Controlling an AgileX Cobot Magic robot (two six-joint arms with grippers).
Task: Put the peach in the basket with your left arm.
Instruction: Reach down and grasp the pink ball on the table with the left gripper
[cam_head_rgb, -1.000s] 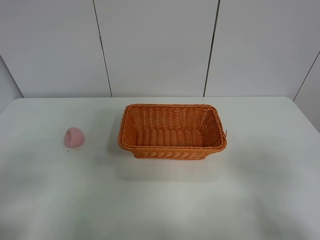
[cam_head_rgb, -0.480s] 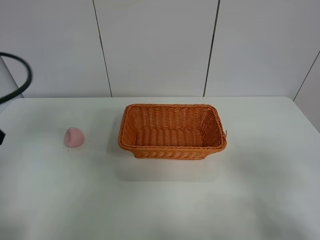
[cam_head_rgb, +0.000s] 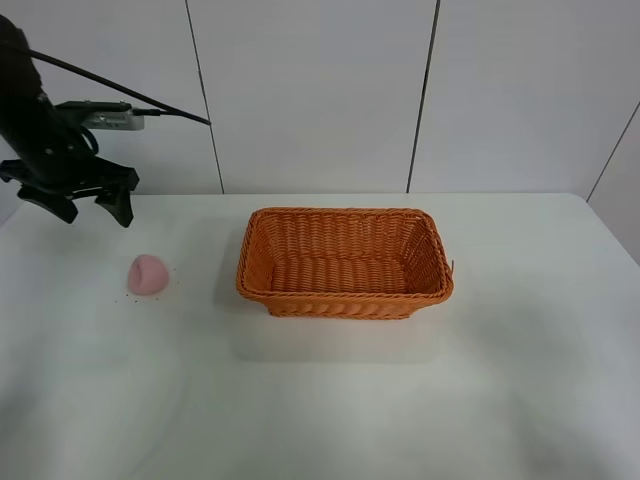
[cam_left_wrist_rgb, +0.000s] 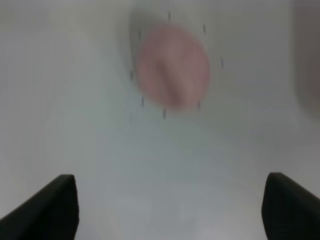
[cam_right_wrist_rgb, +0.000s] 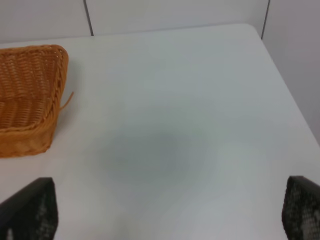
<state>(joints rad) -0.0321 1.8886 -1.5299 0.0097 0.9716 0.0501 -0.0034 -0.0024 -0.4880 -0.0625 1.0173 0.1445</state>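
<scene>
Left arm (cam_head_rgb: 42, 140) arrived, fingers (cam_head_rgb: 121, 210) spread | peach (cam_head_rgb: 148, 274) pale pink, rounded, matte

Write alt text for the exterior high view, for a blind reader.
An open black claw gripper hovers at left above a white table, near a small pale pink rounded peach; an empty rectangular orange wicker basket stands at centre.

High overview, wrist close-up over peach (cam_left_wrist_rgb: 172, 65)
</scene>
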